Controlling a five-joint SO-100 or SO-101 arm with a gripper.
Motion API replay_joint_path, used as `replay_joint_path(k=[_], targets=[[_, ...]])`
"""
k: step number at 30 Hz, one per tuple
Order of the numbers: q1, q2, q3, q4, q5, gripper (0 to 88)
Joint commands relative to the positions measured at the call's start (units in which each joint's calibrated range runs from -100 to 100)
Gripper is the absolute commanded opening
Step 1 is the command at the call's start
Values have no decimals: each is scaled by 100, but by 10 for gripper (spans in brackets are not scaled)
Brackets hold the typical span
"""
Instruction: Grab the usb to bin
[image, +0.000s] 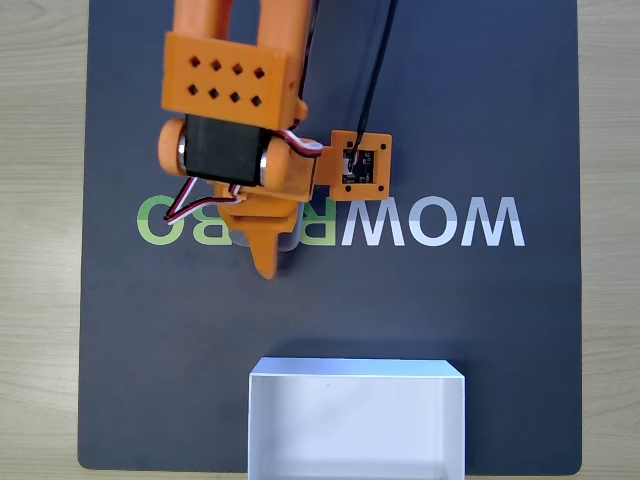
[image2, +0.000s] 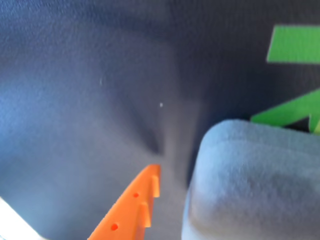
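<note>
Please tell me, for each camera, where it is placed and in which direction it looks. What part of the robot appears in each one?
Fixed view: above the table, looking straight down on the dark mat, the bin at the bottom edge; the orange arm enters from the top.
Wrist view: on the arm, close to the mat, facing the usb; one orange finger shows.
Both views share the mat and its green lettering.
</note>
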Motion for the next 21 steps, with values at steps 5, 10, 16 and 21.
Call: replay_joint_path(k=[5,10,16,21], targets=[[-331,37,-221,0,9,512],[-222,88,-212,-419,15,511],[-53,80,-239,-471,-1,511],[39,114,-230,-436,-322,486]])
